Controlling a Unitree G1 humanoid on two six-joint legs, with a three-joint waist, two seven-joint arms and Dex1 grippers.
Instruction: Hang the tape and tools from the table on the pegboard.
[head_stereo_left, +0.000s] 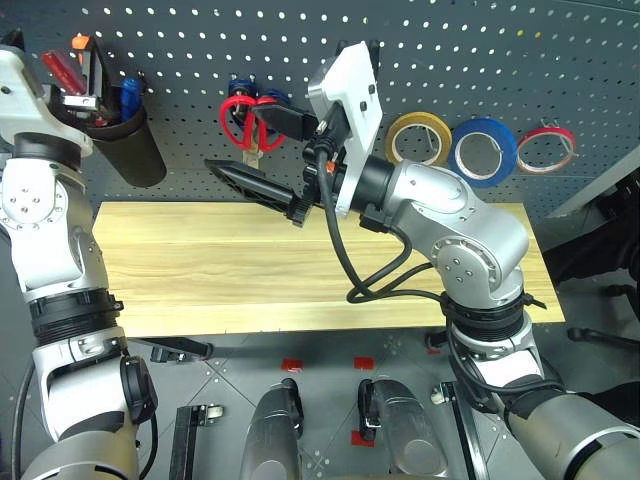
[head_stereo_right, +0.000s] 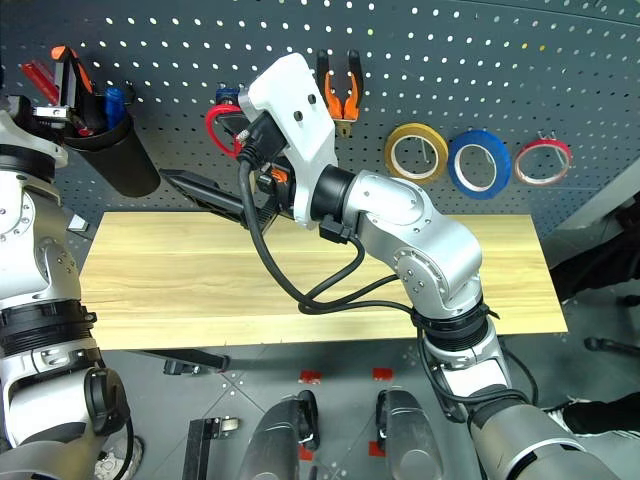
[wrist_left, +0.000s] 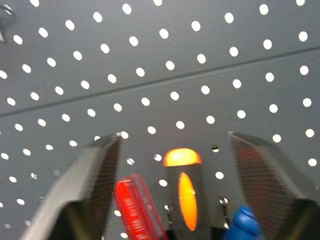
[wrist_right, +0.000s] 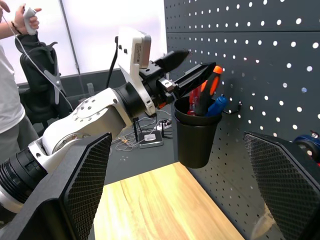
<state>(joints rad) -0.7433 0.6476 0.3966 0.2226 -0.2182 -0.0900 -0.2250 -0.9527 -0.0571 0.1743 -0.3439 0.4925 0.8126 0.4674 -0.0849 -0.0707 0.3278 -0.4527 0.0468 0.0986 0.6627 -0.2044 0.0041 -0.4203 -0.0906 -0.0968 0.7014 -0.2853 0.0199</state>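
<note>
Table (head_stereo_left: 250, 270) bare; cup (head_stereo_left: 135, 150) seemingly crowded.

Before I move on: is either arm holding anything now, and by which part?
Nothing. The left gripper is open above the black cup, around the orange-handled screwdriver; the right gripper is open.

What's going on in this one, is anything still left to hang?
The left gripper sits open over the black cup on the pegboard, around the orange-and-black screwdriver standing in it beside a red one and a blue one. The right gripper hangs open above the table, holding nothing. Red-handled scissors, pliers and blue tape already hang up.
</note>
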